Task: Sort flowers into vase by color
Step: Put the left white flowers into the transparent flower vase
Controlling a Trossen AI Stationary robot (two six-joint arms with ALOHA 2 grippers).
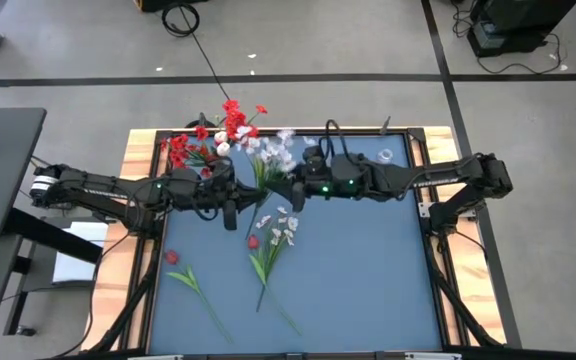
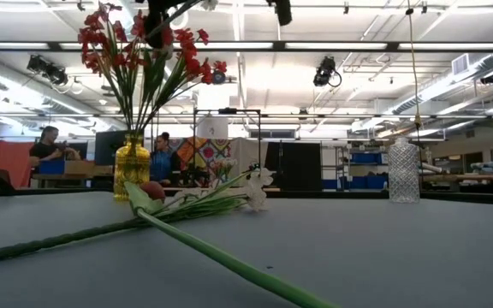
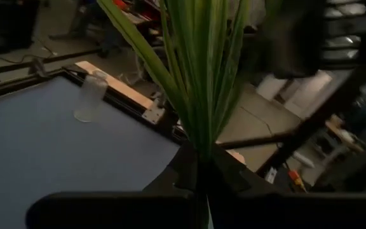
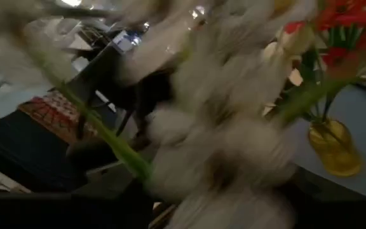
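Observation:
My left gripper (image 1: 253,196) is shut on a bunch of white flowers (image 1: 273,150) above the middle of the blue table (image 1: 368,270). Their green stems (image 3: 199,83) rise from between its fingers. My right gripper (image 1: 293,190) hovers just right of that bunch, with the white blooms (image 4: 234,127) filling its wrist view. Red flowers (image 1: 213,135) stand with their stems in a yellow vase (image 2: 131,167) at the far left. A clear glass vase (image 2: 403,171) stands at the far right. More white flowers (image 1: 280,232) and a red flower (image 1: 171,257) lie flat on the table. My left gripper pinches the bunch's green stems near their middle between its two fingers. The fingers come level from the table's left and lie across the stems. Several stems and leaves fan upward from the hold, and the bunch is lifted clear of the table.
A wooden frame (image 1: 140,170) borders the table. The long stems (image 2: 212,252) of the lying flowers stretch across the near middle. The right half of the table shows bare blue surface. People (image 2: 50,145) sit in the room far behind.

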